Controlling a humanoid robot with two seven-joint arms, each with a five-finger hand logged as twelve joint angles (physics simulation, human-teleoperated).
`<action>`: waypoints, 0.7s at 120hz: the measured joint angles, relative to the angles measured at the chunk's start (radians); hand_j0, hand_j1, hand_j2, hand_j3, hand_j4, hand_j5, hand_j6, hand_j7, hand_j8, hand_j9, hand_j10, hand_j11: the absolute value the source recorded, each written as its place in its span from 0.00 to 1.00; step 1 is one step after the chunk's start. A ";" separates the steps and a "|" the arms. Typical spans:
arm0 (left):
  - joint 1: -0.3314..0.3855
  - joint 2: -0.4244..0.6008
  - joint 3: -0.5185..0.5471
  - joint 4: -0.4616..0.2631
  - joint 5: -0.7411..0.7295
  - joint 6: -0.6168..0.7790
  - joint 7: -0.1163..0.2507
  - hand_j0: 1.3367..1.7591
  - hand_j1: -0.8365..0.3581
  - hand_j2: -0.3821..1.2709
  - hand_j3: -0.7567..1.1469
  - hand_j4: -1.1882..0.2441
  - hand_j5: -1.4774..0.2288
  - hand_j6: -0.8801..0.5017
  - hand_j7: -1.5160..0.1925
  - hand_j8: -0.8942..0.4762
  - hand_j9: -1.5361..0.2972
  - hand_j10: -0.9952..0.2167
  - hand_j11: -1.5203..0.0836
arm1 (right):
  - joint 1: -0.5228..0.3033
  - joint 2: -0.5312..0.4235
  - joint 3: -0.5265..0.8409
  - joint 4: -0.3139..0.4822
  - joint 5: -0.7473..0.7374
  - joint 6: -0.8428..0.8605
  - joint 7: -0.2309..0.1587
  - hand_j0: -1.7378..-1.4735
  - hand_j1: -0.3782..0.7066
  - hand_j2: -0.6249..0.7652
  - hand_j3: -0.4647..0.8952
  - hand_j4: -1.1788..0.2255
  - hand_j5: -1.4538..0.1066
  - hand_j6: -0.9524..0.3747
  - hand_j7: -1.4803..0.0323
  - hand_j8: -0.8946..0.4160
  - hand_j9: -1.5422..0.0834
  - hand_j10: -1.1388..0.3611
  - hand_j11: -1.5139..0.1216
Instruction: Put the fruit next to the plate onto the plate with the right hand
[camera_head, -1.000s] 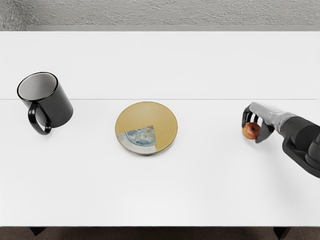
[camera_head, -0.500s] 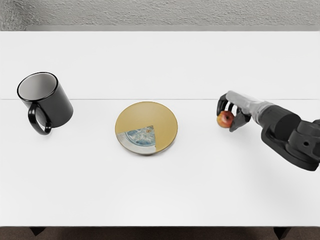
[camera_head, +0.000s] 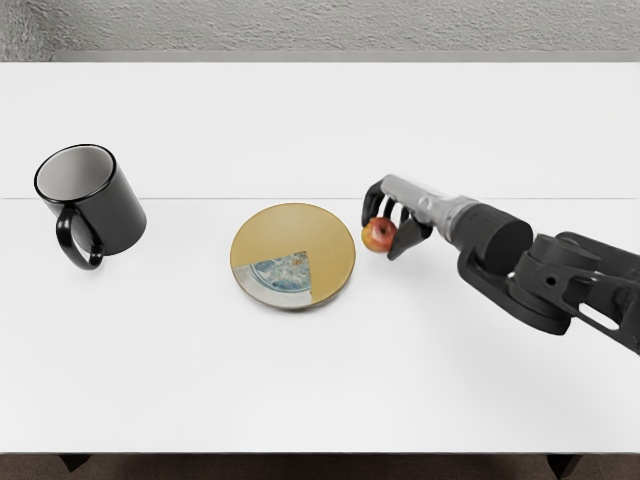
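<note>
Red-yellow fruit (camera_head: 378, 235) is clasped in the curled fingers of the right hand (camera_head: 394, 213), just beside the right rim of the tan plate (camera_head: 300, 225). From the hand, the plate lies to its left across the white worktop (camera_head: 320, 380), and nothing rests on it yet; the black mug (camera_head: 95, 198) far left looks empty

Small red-yellow fruit (camera_head: 379, 235) in hand grasp (camera_head: 388, 222), beside tan plate (camera_head: 293, 254).

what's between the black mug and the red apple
Head view: the round tan plate lies between the black ceramic mug and the small red apple in the right hand.
</note>
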 joint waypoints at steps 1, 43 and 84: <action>0.000 0.000 0.000 0.000 0.000 0.000 0.000 0.76 0.98 0.23 0.40 0.82 0.86 0.63 0.88 0.65 0.83 0.81 0.94 | 0.001 0.004 0.000 -0.002 0.000 0.001 0.000 0.31 0.63 0.73 0.34 0.38 0.22 0.41 0.29 0.34 0.30 0.23 0.28; 0.000 0.000 0.000 0.000 0.000 0.000 0.000 0.76 0.98 0.23 0.40 0.82 0.86 0.63 0.88 0.65 0.83 0.81 0.94 | 0.033 0.122 -0.004 -0.062 -0.018 0.012 -0.001 0.31 0.66 0.76 0.34 0.38 0.22 0.41 0.29 0.35 0.30 0.23 0.28; 0.000 0.000 0.000 0.000 0.000 0.000 0.000 0.76 0.98 0.23 0.40 0.82 0.86 0.63 0.88 0.65 0.83 0.81 0.94 | 0.043 0.212 -0.015 -0.118 -0.030 0.019 0.000 0.32 0.55 0.63 0.34 0.33 0.23 0.37 0.28 0.30 0.30 0.22 0.28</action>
